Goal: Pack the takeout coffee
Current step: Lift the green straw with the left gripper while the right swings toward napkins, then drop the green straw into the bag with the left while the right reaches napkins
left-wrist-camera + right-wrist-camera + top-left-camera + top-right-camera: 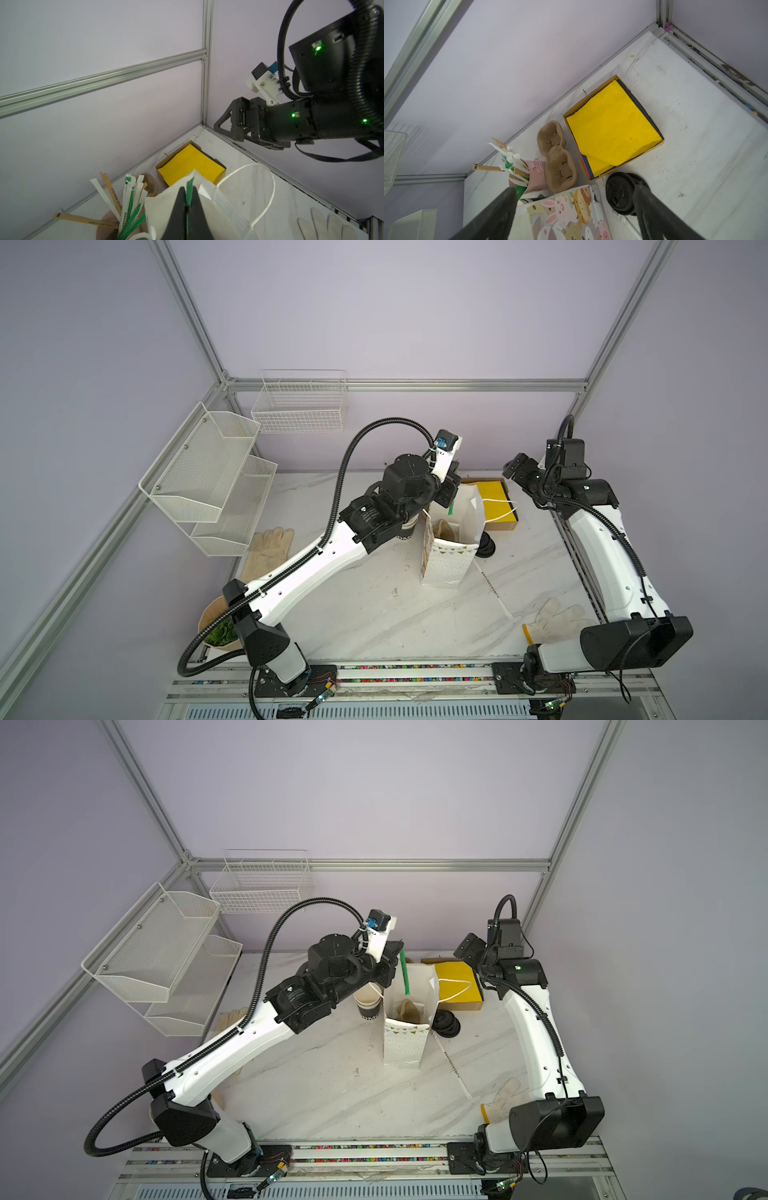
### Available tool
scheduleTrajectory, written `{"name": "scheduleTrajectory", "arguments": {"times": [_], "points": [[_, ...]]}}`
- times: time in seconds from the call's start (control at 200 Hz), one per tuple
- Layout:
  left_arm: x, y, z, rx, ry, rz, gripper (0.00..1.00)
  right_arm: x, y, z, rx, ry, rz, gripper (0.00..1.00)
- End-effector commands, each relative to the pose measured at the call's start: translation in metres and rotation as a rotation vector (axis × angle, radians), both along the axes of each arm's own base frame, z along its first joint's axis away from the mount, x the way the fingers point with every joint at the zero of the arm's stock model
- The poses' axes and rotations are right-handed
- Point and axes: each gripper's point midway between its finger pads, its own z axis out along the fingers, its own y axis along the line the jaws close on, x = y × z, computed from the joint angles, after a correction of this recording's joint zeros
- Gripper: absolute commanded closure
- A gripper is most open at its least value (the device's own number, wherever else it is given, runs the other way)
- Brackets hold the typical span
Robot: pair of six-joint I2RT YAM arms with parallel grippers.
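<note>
Standing mid-table, one white paper bag (405,1048) holds a beige shape; whether the takeout coffee sits in there I cannot tell. One cardboard box (465,1006) of yellow sheets lies far right. Two gloves (270,545) lie at the table's left and right edges. One black cup stack (368,1006) stands just left of the bag. The left gripper (188,190) pinches one green straw (405,973) over the bag. The right gripper (575,189) gapes wide, empty.

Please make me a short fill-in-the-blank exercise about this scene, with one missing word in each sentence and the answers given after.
1. The left pincer is shut on a ____ straw above the paper bag.
2. The right pincer is ____ and holds nothing.
3. The paper lying in the cardboard box is ____.

Missing words: green; open; yellow
</note>
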Motion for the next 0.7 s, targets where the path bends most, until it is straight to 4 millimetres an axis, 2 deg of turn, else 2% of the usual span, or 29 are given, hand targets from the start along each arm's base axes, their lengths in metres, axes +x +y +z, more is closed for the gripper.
{"name": "scheduleTrajectory", "arguments": {"times": [0.0, 0.125, 0.235, 0.405, 0.46, 0.59, 0.695], "points": [[0.005, -0.006, 0.017, -0.051, -0.123, 0.006, 1.0, 0.015, 0.003, -0.007, 0.06, -0.028, 0.032, 0.09], [0.018, -0.017, -0.018, -0.012, -0.129, 0.021, 1.0, 0.023, 0.006, -0.016, 0.087, -0.036, 0.047, 0.1], [0.024, -0.025, -0.039, 0.002, -0.134, 0.022, 1.0, 0.03, 0.011, -0.026, 0.114, -0.039, 0.064, 0.1], [0.034, -0.031, -0.076, 0.052, -0.101, 0.039, 1.0, 0.04, 0.008, -0.06, 0.138, 0.013, 0.027, 0.11], [0.034, -0.032, -0.08, 0.056, -0.1, 0.036, 0.92, 0.043, 0.006, -0.07, 0.138, 0.032, 0.01, 0.11], [0.037, -0.033, -0.081, 0.082, -0.101, 0.041, 0.87, 0.051, 0.0, -0.1, 0.099, 0.091, -0.013, 0.11], [0.035, -0.029, -0.074, 0.081, -0.107, 0.039, 0.7, 0.055, 0.0, -0.121, 0.091, 0.127, -0.01, 0.11]]}}
